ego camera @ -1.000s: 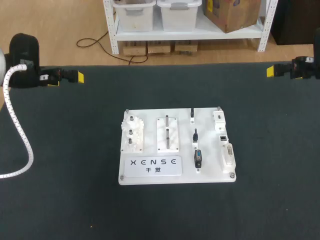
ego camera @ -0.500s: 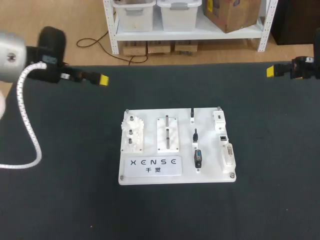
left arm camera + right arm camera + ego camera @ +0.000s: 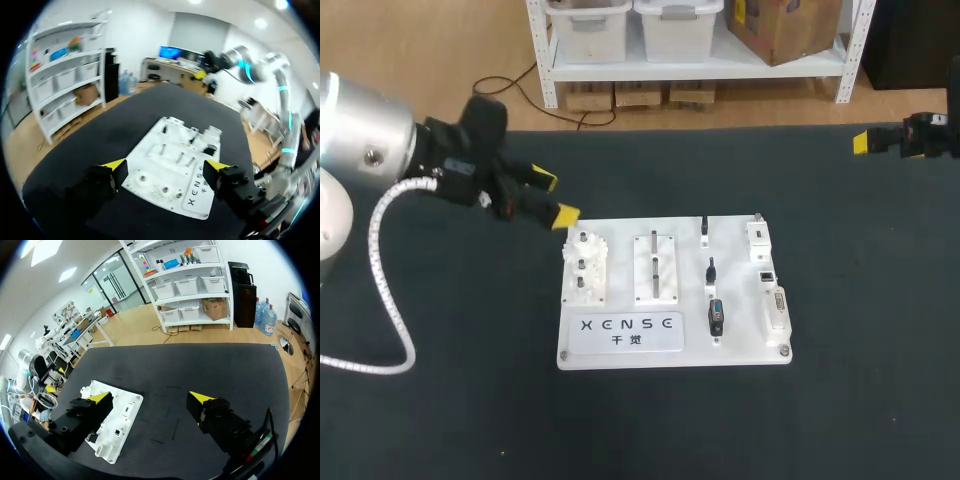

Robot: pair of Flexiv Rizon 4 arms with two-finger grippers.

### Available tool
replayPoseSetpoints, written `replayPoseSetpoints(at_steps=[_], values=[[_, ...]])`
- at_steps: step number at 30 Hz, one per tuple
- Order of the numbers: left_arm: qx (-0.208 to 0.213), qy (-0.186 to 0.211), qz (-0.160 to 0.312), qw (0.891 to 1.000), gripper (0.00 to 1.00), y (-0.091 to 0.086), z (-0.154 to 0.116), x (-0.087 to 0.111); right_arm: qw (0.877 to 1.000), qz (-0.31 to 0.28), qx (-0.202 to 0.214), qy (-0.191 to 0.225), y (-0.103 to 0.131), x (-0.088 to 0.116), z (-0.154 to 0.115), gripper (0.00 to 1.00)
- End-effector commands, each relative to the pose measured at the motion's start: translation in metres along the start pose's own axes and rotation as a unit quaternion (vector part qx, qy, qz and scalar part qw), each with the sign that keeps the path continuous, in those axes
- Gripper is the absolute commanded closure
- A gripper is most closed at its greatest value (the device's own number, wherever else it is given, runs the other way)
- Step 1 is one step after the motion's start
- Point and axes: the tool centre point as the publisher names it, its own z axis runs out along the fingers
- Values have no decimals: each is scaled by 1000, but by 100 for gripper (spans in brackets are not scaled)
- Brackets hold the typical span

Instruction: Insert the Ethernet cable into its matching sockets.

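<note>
Over the dark desk (image 3: 470, 400), the left arm (image 3: 370, 140) holds its jaws open and empty beside the white board's (image 3: 740, 345) far left corner. The right arm's (image 3: 930, 135) jaws, also open and empty, hang at the desk's far right edge. Black cable plugs (image 3: 711, 270) sit on the board's right half.

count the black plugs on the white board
3 on the white board, in one column right of its middle: far plug, middle plug, bigger front plug. Others may be hidden.
</note>
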Motion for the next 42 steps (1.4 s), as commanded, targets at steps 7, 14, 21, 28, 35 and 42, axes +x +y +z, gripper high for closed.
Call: replayPoseSetpoints(at_steps=[7, 14, 21, 28, 35, 42], values=[[137, -50, 247, 958, 0, -26, 25, 14, 1000, 0, 1, 0, 0, 0, -1, 0], [101, -51, 247, 962, 0, -34, 36, 21, 1000, 0, 1, 0, 0, 0, -1, 0], [76, -52, 221, 971, 0, -39, 38, 28, 1000, 0, 1, 0, 0, 0, -1, 0], [73, -48, 200, 976, 0, -46, 46, 36, 1000, 0, 1, 0, 0, 0, -1, 0], [86, -38, 191, 977, 0, -46, 59, 37, 1000, 0, 1, 0, 0, 0, -1, 0], [102, -37, 179, 978, 0, -43, 69, 36, 1000, 0, 1, 0, 0, 0, -1, 0]])
